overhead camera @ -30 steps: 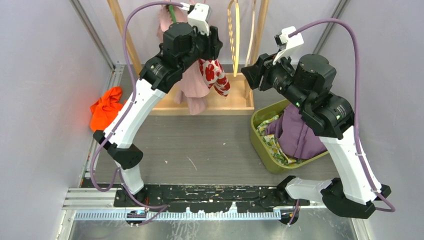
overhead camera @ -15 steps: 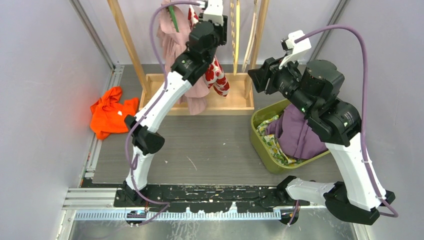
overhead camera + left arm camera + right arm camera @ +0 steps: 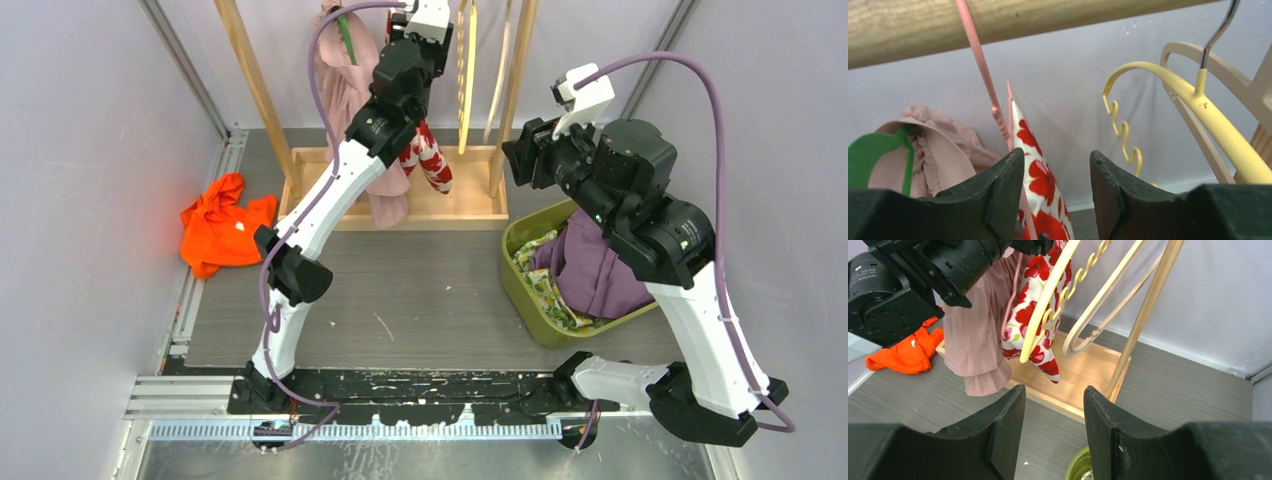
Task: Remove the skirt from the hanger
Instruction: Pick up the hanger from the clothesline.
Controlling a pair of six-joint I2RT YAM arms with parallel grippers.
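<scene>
Overhead: floral skirt [image 3: 432,163] hangs on rack [image 3: 250,70], beside pink dress [image 3: 345,90].
Left wrist: left gripper [image 3: 1055,165] jaws apart, gripping nothing; skirt on pink hanger [image 3: 982,60], just beyond fingers.
Right wrist: right gripper [image 3: 1054,395] jaws apart, empty, well apart from skirt.
</scene>
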